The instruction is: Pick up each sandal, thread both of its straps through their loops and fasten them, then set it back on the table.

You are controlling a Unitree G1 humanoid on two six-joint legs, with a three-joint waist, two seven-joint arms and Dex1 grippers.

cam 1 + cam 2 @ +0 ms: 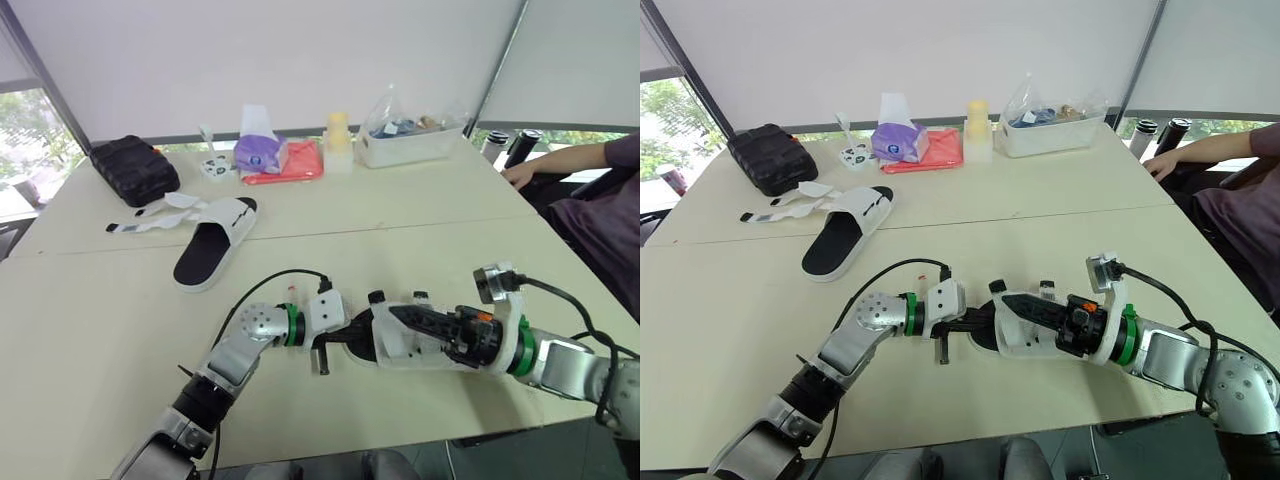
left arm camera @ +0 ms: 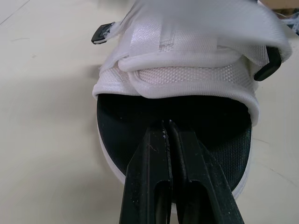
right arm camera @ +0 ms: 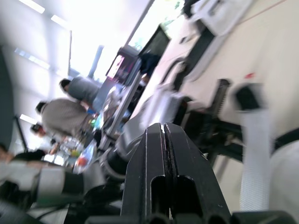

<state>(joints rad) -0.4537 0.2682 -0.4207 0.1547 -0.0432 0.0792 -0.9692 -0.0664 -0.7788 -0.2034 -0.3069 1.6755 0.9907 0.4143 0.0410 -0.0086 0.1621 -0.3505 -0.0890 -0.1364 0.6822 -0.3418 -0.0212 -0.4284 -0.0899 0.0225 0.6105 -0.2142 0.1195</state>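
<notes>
Left gripper [image 2: 167,128]: jaws clenched, nothing seen between them. The tips are poised over the black footbed of the near sandal [image 2: 187,77], whose white upper is just ahead of them.

Right gripper [image 3: 163,128]: jaws pressed together, nothing seen pinched. From the head views it is laid along the top of the same sandal's upper, coming in from the opposite end. Contact cannot be confirmed.

The near sandal is seen lying on the table [image 1: 120,320], between the two sets of jaws. Its straps [image 2: 177,51] are laid flat across the upper, and a black loop [image 2: 100,33] is visible at each side. They are judged not yet fastened, though the closure itself is not fully seen. This sandal is taken as still being worked on.

The far sandal [image 1: 213,240] is well beyond both jaws, on the left arm's side. Its loose straps [image 1: 150,218] are splayed out on the tabletop, unfastened.

Progress is judged at less than half. Left to do: the near sandal's straps are to be fastened, then the far sandal is to be picked up, both straps threaded and fastened, and it is to be set back down.
</notes>
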